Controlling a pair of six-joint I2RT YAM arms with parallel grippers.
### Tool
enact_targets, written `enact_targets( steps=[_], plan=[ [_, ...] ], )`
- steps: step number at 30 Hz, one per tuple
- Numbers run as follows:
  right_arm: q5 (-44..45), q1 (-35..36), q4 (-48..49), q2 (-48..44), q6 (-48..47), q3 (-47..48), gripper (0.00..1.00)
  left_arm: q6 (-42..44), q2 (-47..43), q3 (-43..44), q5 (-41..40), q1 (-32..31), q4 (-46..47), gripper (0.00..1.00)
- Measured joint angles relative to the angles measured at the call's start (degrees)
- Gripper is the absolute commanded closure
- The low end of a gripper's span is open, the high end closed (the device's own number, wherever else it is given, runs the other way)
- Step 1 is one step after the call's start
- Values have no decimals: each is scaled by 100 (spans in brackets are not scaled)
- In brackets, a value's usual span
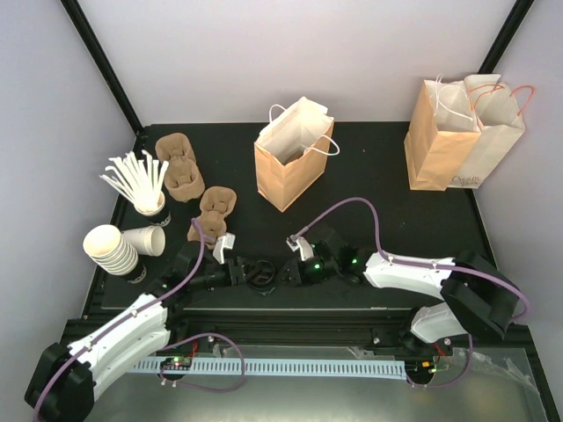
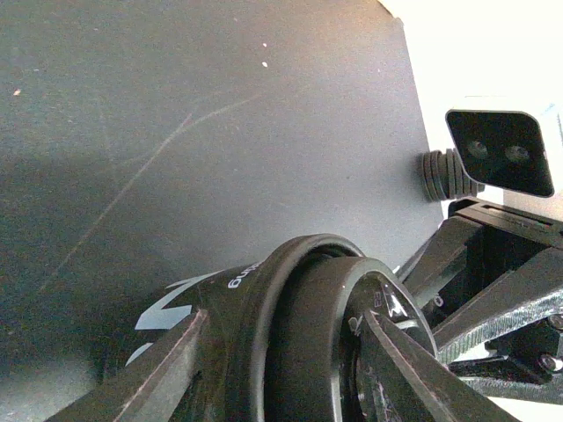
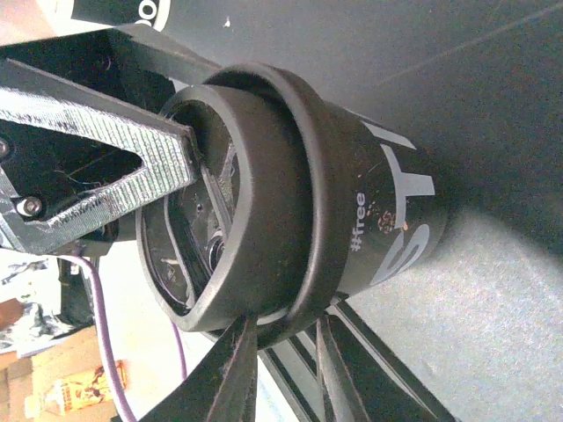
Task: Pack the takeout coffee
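On the coffee cup (image 3: pixel 378 220), black band: small white "#free", plus big white letters, seemingly "ST". Far right paper bag (image 1: pixel 457 158): dark print, unreadable.

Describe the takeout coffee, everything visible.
The takeout coffee is a small cup with a black, plastic-looking lid seated on it and a black band printed in white, including "#free". From above the lid shows as a round disc, so it looks upright, near the front edge of the black table. The left gripper straddles it; the right gripper seems to pinch the lid rim.
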Motion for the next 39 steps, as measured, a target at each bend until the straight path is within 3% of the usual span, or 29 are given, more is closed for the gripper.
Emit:
enact_targets(
  steps=[4, 12, 26, 33, 39],
  plan=[
    [0, -98, -350, 144, -302, 297, 78, -348, -348, -153, -243, -7, 9, 52],
    [17, -389, -791, 385, -776, 710, 76, -693, -503, -219, -452, -7, -63, 40],
    [396, -461, -1298, 654, -1311, 1228, 69, -737, -463, -219, -334, -48, -153, 37],
    [835, -461, -1650, 603, -1563, 1451, 60, -739, -422, -219, -136, -125, -146, 38],
    [1344, -461, -2090, 291, -1864, 1488, 43, -737, -415, -219, -81, -131, -149, 38]
  ],
)
